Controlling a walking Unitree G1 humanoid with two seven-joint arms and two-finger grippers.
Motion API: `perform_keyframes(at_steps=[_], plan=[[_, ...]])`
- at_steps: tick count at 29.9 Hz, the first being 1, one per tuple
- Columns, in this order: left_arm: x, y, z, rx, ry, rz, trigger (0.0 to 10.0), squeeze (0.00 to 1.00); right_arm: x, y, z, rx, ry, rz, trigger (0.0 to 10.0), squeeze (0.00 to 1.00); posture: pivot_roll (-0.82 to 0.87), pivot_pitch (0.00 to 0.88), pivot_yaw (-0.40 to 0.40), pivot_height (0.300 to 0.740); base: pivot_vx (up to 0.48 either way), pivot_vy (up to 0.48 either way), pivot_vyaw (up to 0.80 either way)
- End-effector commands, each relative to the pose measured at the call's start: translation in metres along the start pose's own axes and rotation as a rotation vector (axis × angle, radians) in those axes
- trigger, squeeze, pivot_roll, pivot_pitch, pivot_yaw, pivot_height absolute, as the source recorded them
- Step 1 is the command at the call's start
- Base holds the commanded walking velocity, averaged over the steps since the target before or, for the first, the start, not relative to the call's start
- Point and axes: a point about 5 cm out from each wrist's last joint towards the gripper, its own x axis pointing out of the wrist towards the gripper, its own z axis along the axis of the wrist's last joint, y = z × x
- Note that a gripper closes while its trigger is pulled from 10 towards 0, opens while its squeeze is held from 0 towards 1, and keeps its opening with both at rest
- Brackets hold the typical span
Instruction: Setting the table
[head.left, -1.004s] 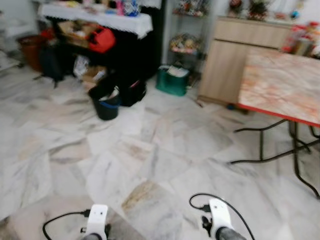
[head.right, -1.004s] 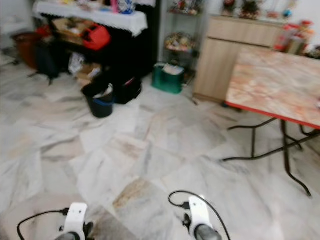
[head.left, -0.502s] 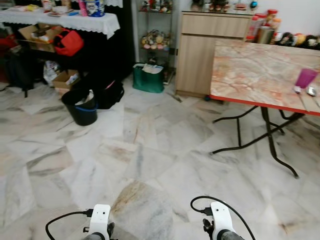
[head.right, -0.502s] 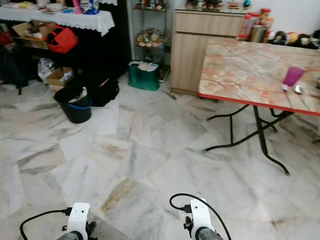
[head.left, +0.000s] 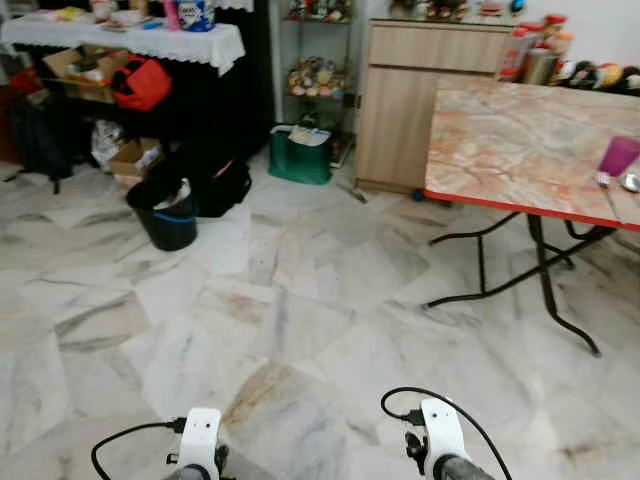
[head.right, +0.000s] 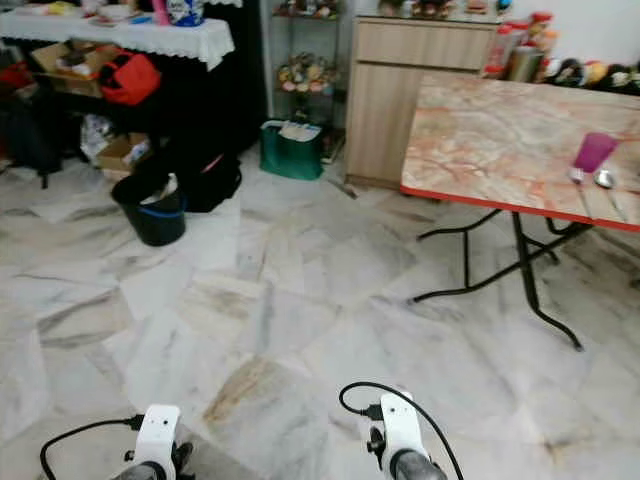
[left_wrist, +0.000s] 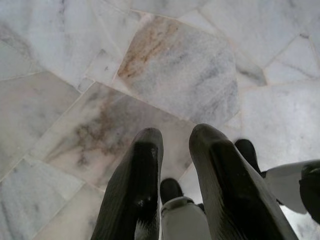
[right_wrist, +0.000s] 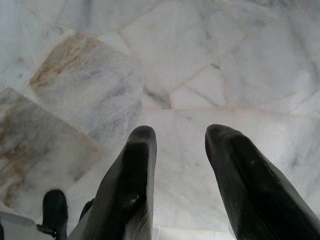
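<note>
Two empty end effectors, left (left_wrist: 175, 145) and right (right_wrist: 181, 142), hang parted over marble floor (head.left: 300, 330). Ahead, the orange-marbled, red-edged table (head.left: 510, 140) carries a purple cup (head.left: 619, 157).

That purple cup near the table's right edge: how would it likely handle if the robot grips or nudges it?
The purple cup looks like thin translucent plastic, so probably light and not very fragile. It stands upright, taller than wide and narrower at the base, so a sideways nudge may tip it. The table has a smooth marbled top, so it might slide first. A spoon lies close beside it.
</note>
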Motion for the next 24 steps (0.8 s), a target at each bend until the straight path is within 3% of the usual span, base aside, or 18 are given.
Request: perform_keyframes(at_steps=[1,5,11,24], plan=[[-0.0004,0.0015,-0.0013,0.020,0.007,0.002,10.0,0.00,0.0004,0.0011,0.0028,0.005,-0.013,-0.001,10.0,0.00,0.02,0.000,-0.015,0.728,0.000,-0.247,0.00],[-0.0005,0.0016,-0.0017,0.020,0.008,0.002,10.0,0.00,0.0004,0.0013,0.0023,0.009,-0.009,-0.001,10.0,0.00,0.02,0.000,-0.015,0.728,0.000,-0.250,0.00],[-0.0005,0.0014,-0.0016,0.021,0.007,0.001,10.0,0.00,0.0005,0.0024,0.0012,0.008,0.001,-0.001,10.0,0.00,0.02,0.000,-0.016,0.728,0.000,-0.258,-0.59],[-0.0007,0.0012,-0.0022,0.026,0.009,-0.002,10.0,0.00,0.0004,0.0044,0.0007,0.001,-0.008,0.005,10.0,0.00,0.02,0.000,-0.012,0.728,0.000,-0.267,0.00]])
